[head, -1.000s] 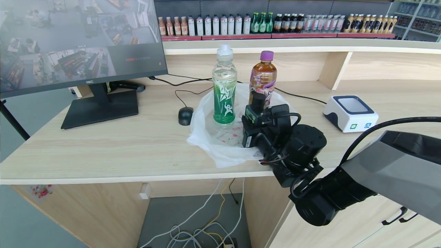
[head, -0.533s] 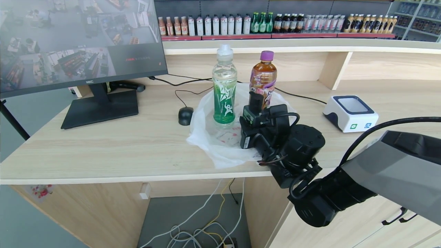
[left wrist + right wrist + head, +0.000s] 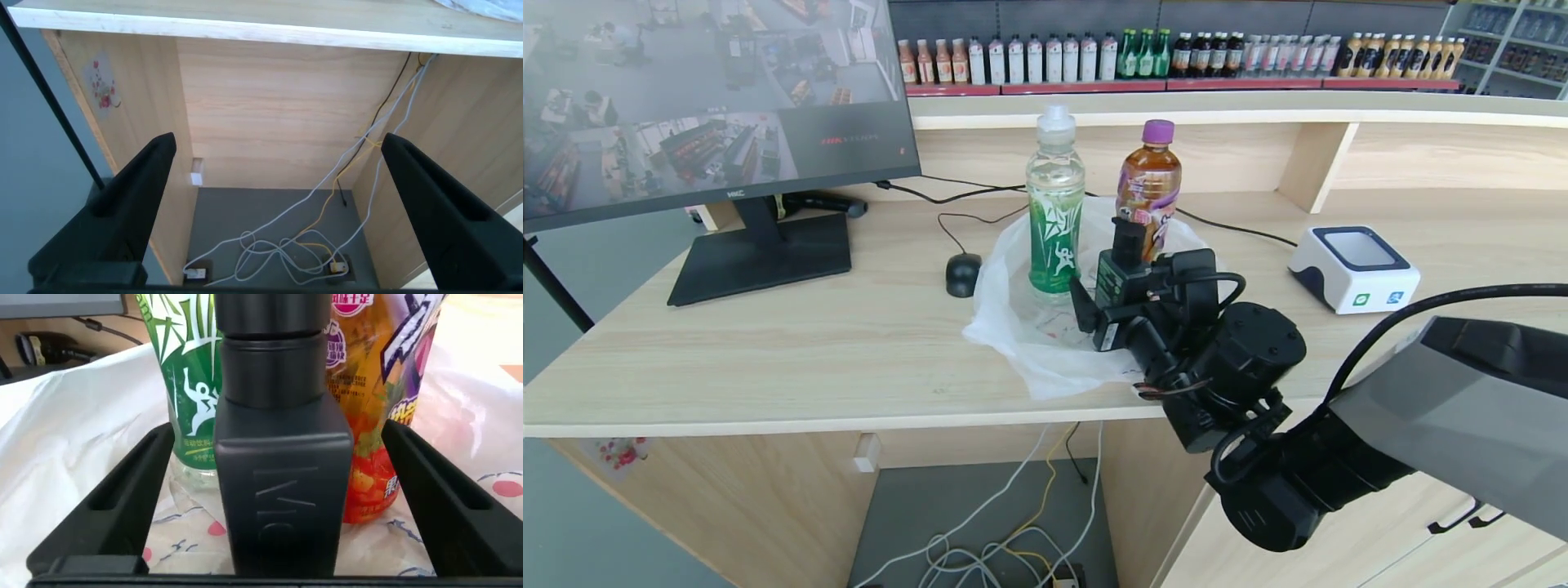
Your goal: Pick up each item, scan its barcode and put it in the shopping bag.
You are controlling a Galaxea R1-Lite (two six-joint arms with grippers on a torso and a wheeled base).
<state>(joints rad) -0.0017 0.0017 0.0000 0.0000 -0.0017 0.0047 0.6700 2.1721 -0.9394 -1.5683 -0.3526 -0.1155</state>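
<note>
The right tool (image 3: 1123,282) sits low over the near edge of the worktop (image 3: 768,359) with its two fingers spread wide. A black bottle (image 3: 278,482) stands upright in the gap between them, and neither finger touches it, so the tool has hold of nothing.

Just beyond the black bottle, farther from the tool, stand two more drinks. A green bottle (image 3: 1055,220) with a white cap is off toward the robot's left. A brown bottle (image 3: 1147,192) with a purple cap is almost straight behind, its lower part hidden by the black one.

All three stand upright on a white plastic bag (image 3: 1013,335) that lies spread on the worktop, its film crumpled up around them and reaching back under the tool. Whether they are inside it or merely on top of it I cannot tell.

The scanner (image 3: 1353,268) — a small white box with a dark window facing up — lies well apart to the tool's right. To the tool's left, just past the bag, is a black mouse (image 3: 963,274), and farther that way a monitor (image 3: 711,98) on its flat stand.

The left tool (image 3: 278,143) hangs below the worktop's front edge, its fingers wide open with nothing between them. Beyond it are the wooden panel under the worktop and a tangle of cables (image 3: 286,241) on the floor.
</note>
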